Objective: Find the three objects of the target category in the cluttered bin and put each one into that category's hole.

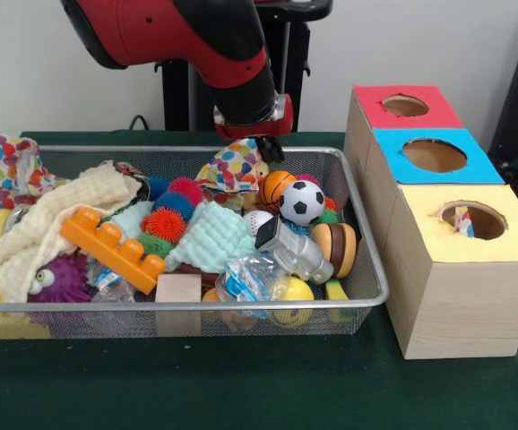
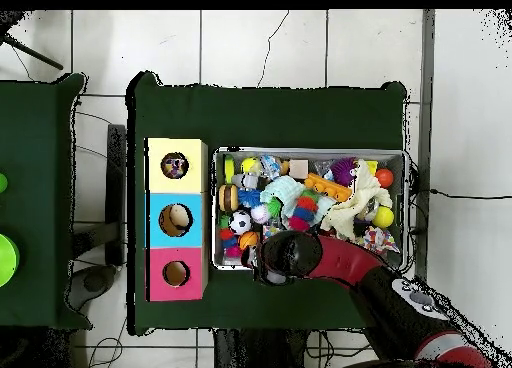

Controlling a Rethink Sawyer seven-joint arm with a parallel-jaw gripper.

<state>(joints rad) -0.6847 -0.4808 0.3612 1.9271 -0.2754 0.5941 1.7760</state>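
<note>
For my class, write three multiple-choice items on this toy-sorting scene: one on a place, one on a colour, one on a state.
1. Where is the soccer ball?
A. in the wire bin
B. on the green tablecloth
C. inside the wooden box

2. What colour surrounds the hole nearest the camera in the front view?
A. red
B. blue
C. yellow

3. What is the gripper doing?
A. holding the orange brick
B. pausing beside a polka-dot cloth in the bin
C. resting on the box

Answers: 1 A, the ball lies among the toys inside the mesh. 2 C, the front box top is yellow. 3 B, the dotted cloth lies on the toys next to the gripper.
</note>
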